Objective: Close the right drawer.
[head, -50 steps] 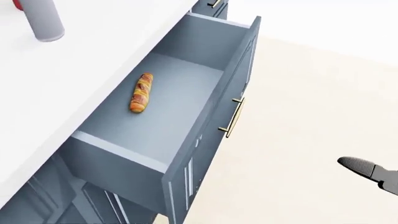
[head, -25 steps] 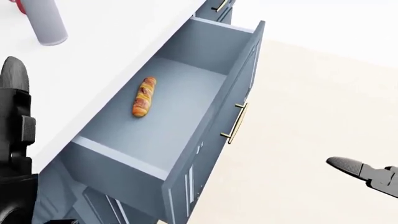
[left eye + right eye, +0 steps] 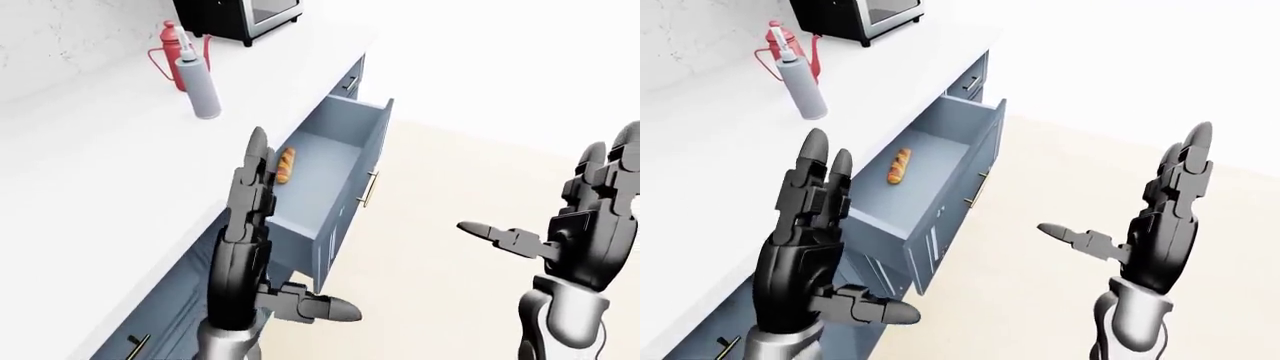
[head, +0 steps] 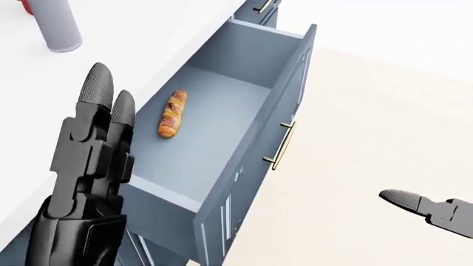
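Grey-blue drawer (image 4: pixel 222 127) stands fully open at my twelve o'clock, a bread roll (image 4: pixel 171 114) inside. It looks rigid and should slide easily; I'd push its front panel near the brass handle (image 4: pixel 279 145). My left hand (image 3: pixel 805 247) and right hand (image 3: pixel 1155 232) hover, fingers spread, holding nothing.

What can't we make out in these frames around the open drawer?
- Blue-grey open drawer: its lower near corner is hidden in the head view by the black left hand.
- Black right hand: in the head view only one fingertip shows; the right edge cuts off the rest.
- Black countertop oven: cut off by the top edge in both eye views.
- Red kettle: partly hidden behind the grey squeeze bottle.
- Brown bread roll: too small for detail.
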